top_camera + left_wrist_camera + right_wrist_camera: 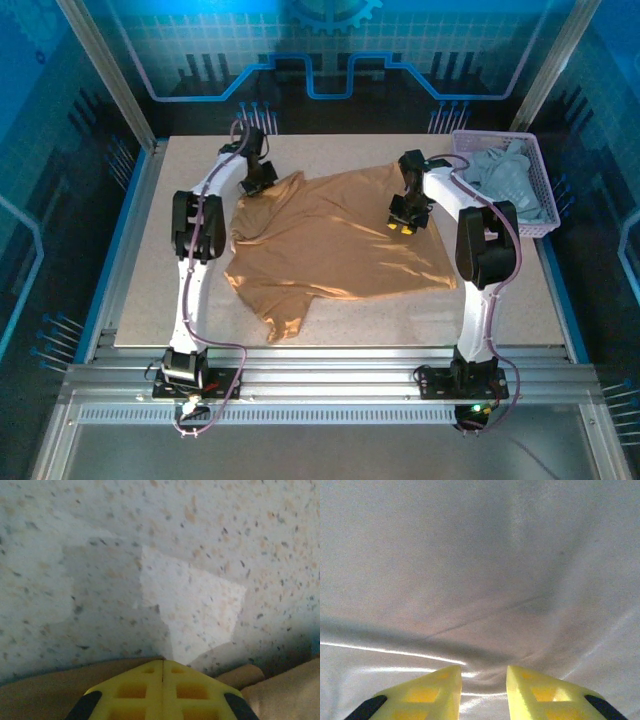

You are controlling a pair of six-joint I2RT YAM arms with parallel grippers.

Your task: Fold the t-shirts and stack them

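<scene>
The left gripper (162,672) has its two yellow fingers (135,692) pressed flush together, with no gap along the seam. The tips rest at the border of the tan t-shirt (340,240), where the cloth gives way to the bare speckled table (210,540). Tan cloth lies on both sides of the tips, and it cannot be determined whether any of it is caught between them. In the top view this gripper sits at the far-left corner of the shirt. The right gripper (484,682) has its fingers (427,692) standing apart. The tips are set down on the shirt surface, and a small pucker of cloth rises in the gap between them. Creases radiate from this point across the fabric. In the top view this gripper is on the far-right part of the shirt. The tan t-shirt lies spread over the middle of the table, with its near-left portion hanging out in a loose, uneven flap. Bare table surface runs along the left edge, the near edge and the near-right corner. The lavender mesh basket (548,215) occupies the far-right corner, just beside the right arm, and holds the crumpled grey-blue t-shirt (500,170).
</scene>
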